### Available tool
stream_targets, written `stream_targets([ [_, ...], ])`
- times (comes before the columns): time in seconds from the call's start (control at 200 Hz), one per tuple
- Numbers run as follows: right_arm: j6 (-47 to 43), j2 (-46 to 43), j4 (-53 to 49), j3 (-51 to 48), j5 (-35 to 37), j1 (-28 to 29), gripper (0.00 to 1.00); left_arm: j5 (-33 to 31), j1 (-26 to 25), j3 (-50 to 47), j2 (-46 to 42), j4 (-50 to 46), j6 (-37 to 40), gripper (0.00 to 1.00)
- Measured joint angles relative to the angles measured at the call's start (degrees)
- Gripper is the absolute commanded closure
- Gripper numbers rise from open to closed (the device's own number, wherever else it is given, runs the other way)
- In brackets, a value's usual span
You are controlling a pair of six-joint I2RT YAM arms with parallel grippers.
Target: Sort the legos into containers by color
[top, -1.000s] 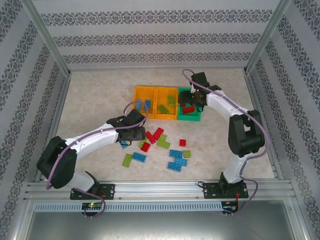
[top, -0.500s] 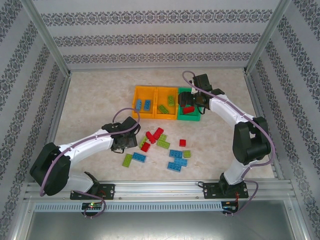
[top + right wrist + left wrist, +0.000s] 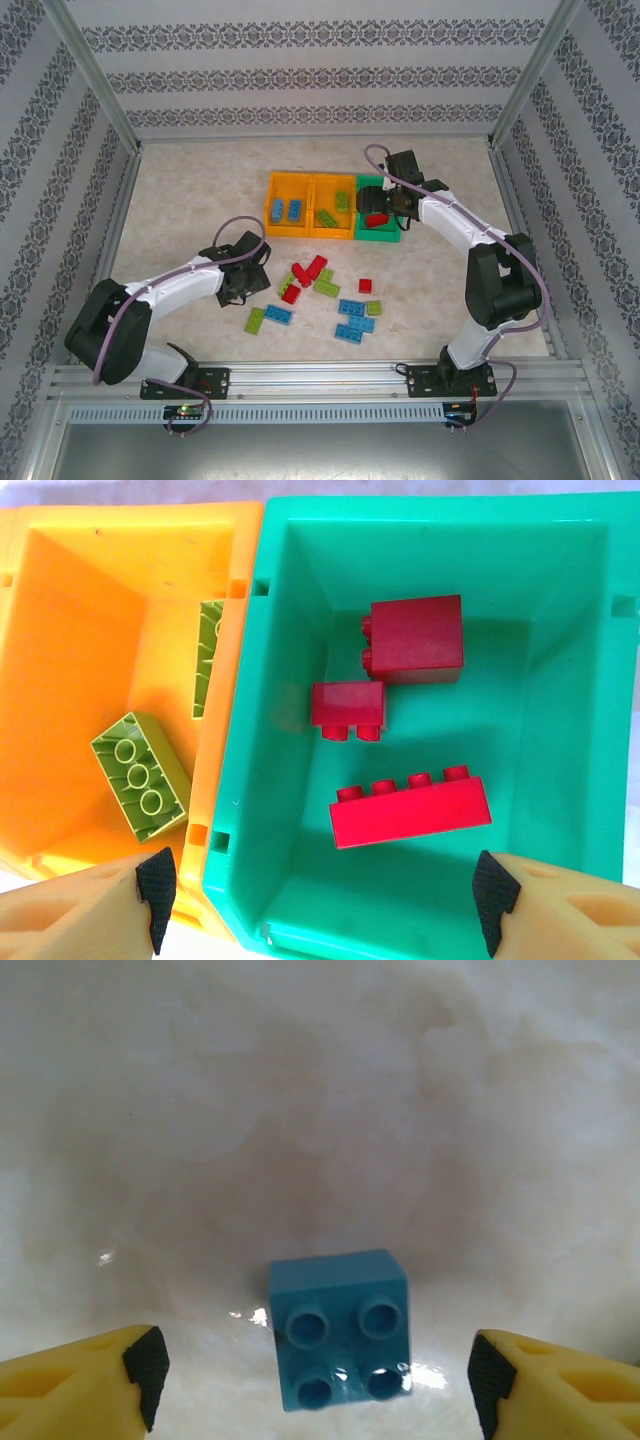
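Observation:
In the left wrist view, a sky blue two-by-two lego (image 3: 338, 1330) lies studs up on the table, between the spread fingers of my open left gripper (image 3: 318, 1372) and untouched by them. From above, that gripper (image 3: 243, 279) hovers left of the loose legos (image 3: 330, 292). Three containers stand in a row. The left orange bin (image 3: 290, 206) holds blue legos, the middle orange bin (image 3: 333, 208) holds green ones, and the green bin (image 3: 381, 222) holds red ones. My right gripper (image 3: 325, 885) hangs open and empty over the green bin (image 3: 560, 660), above three red legos (image 3: 410, 810).
Red (image 3: 307, 270), lime green (image 3: 256, 320) and blue (image 3: 352, 318) legos lie scattered on the marble table (image 3: 180, 200) in front of the bins. Patterned walls and metal rails enclose the table. Lime green legos (image 3: 140, 775) rest in the orange bin (image 3: 90, 630).
My left gripper has drawn back down and left, away from the bins, and its jaws have opened wider. The right arm shifted a little over the green bin.

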Motion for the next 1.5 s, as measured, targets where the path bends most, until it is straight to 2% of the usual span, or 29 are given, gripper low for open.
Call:
stream_targets([
  [0.13, 0.02, -0.24, 0.0, 0.0, -0.02, -0.09, 0.2, 1.53, 0.28, 0.0, 2.29, 1.7, -0.26, 0.31],
  [0.39, -0.26, -3.1, -0.02, -1.92, 0.48, -0.11, 0.2, 0.76, 0.31, 0.52, 3.56, 1.14, -0.17, 0.58],
  [0.525, -1.09, -5.81, -0.04, -4.5, 1.29, -0.13, 0.19, 0.57, 0.46, 0.59, 3.3, 1.25, 0.33, 0.65],
  [0.739, -1.46, -10.32, 0.02, -11.17, 1.46, -0.48, 0.22, -1.22, 0.63, 3.98, 2.89, 1.01, 3.39, 0.67],
  [0.974, 1.03, -14.99, -0.17, -19.3, 1.07, 1.99, 0.25, -4.81, 0.68, 18.51, 3.98, 0.02, 11.34, 0.65],
  [1.179, 8.09, -16.9, -0.61, -23.67, 1.09, 7.26, 0.27, -5.2, 2.23, 34.71, 13.33, 0.74, 20.26, 0.65],
  [1.504, 16.68, -15.3, -2.16, -25.92, 1.95, 15.54, 0.29, -0.22, 7.45, 44.5, 28.74, 1.31, 26.38, 0.65],
])
